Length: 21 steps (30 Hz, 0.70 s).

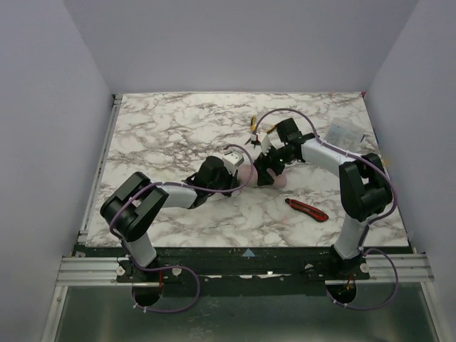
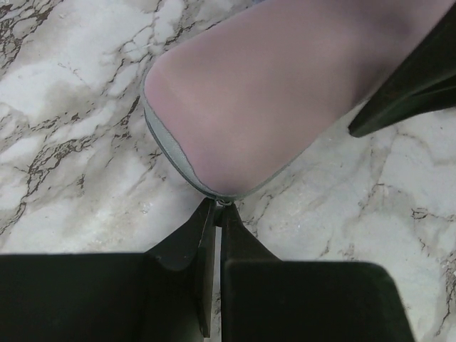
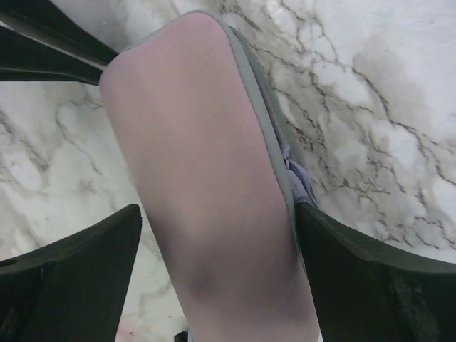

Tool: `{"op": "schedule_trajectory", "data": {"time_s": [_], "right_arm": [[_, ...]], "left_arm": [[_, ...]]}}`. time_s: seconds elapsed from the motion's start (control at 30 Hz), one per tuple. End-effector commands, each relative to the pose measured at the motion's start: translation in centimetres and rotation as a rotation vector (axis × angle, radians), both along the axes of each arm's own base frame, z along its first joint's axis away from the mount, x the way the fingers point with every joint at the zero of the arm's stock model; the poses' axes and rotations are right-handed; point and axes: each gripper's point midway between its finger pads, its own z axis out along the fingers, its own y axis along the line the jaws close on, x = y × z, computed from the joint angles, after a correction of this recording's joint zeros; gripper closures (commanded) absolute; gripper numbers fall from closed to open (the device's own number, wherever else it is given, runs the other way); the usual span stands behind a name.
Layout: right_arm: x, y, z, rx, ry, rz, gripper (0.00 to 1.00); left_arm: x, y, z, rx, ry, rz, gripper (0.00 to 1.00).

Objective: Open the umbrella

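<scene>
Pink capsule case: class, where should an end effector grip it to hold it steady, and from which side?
Probably across its long flanks mid-body, from above, as the right end effector straddles it: the pink capsule case lies flat, flanks roughly parallel; rounded ends could slip.

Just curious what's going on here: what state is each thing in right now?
Pink case: lying flat, lavender fabric peeking from its zip seam.
Left gripper: jaws shut on zip pull.
Right gripper: jaws open astride pink case.
Utility knife: lying flat, no blade visible.
</scene>
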Motion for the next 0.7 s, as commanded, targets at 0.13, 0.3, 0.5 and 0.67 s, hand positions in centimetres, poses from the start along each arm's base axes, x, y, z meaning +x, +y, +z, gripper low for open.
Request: {"op": "schedule_trajectory", "data": {"time_s": [0.13, 0.3, 0.5, 0.67], "right_arm": [[-3.3, 0.0, 0.6, 0.064, 0.365, 0.039, 0.03], [-0.8, 2.2, 1.8, 0.141, 0.430, 0.045, 0.03], [0.6, 3.8, 1.7, 0.209, 0.452, 0.036, 0.21], [0.1, 4.1, 1.3, 0.215, 0.461, 0.019, 0.65]], "left_arm": [[0.8, 0.0, 0.0, -0.006, 0.005, -0.058, 1.00], [0.6, -0.1, 0.1, 0.007, -0.028, -0.102, 1.00], [1.8, -0.1, 0.9, 0.023, -0.062, -0.096, 1.00], [2.5, 0.0, 1.2, 0.018, -0.052, -0.071, 1.00]]}}
